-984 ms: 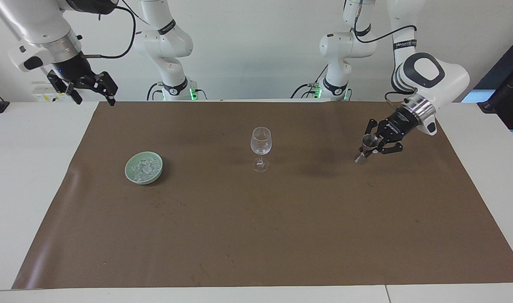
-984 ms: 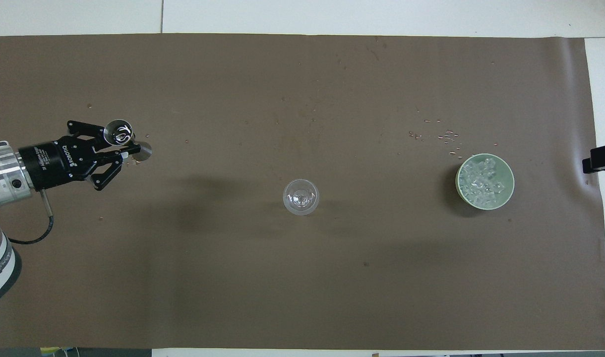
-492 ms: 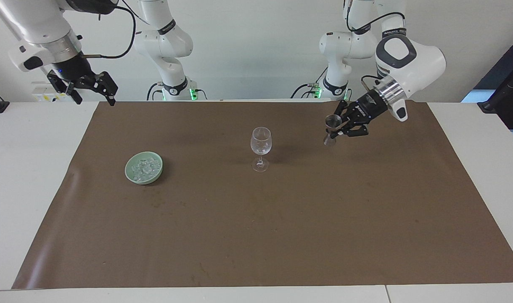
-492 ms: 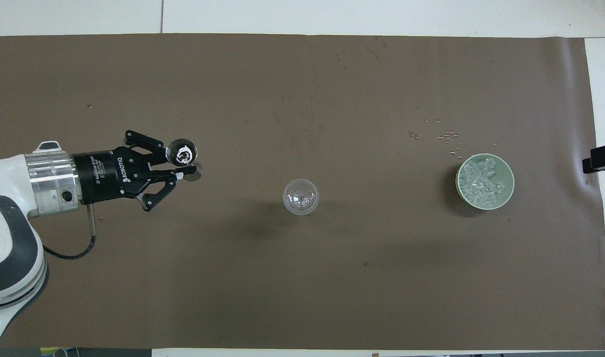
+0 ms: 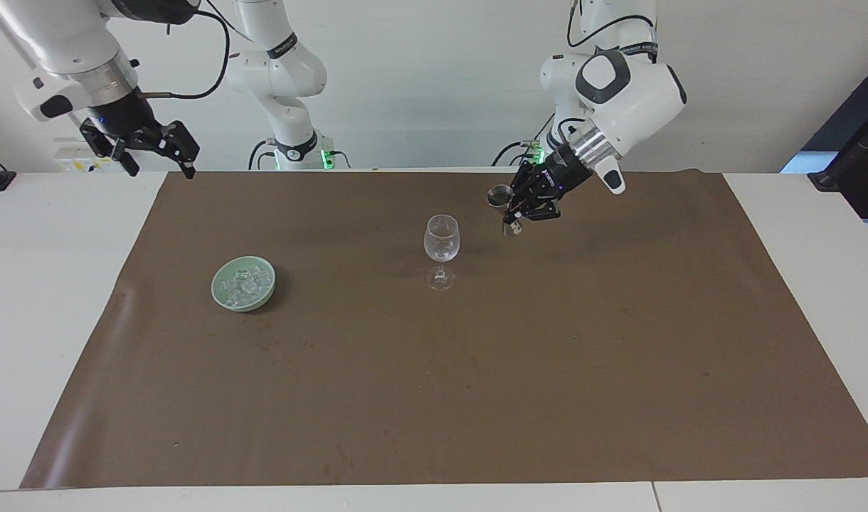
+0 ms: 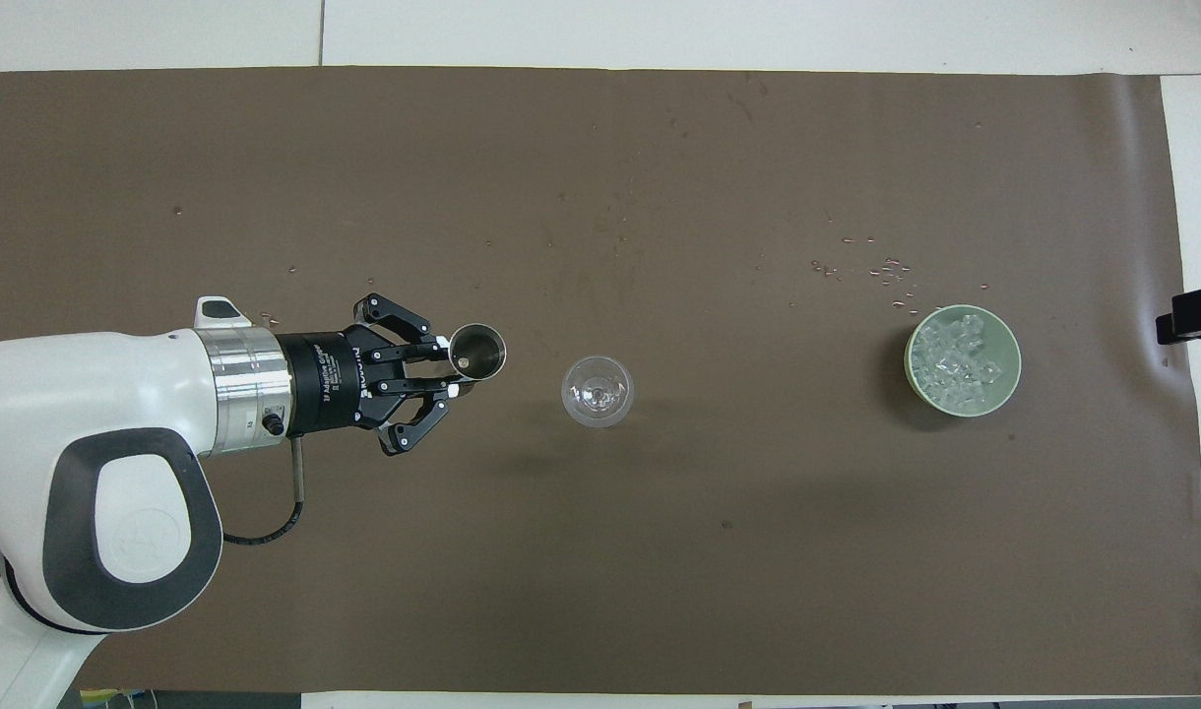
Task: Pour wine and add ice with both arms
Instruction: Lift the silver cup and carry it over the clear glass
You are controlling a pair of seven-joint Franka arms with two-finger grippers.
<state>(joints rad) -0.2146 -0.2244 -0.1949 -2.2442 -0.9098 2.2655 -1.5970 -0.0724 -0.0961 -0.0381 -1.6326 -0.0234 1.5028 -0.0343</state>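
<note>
Left gripper (image 5: pixel 514 213) clamps jigger (image 6: pixel 476 353) — mouth visible in both views

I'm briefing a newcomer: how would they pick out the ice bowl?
On the brown mat, look toward the right arm's end. There sits a pale green bowl, well apart from the wine glass at mid-mat. It alone holds a heap of clear ice.

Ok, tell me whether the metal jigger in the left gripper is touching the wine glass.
Apart. In the overhead view bare brown mat shows between the jigger, held by the left gripper, and the wine glass; the facing view shows the same gap.
</note>
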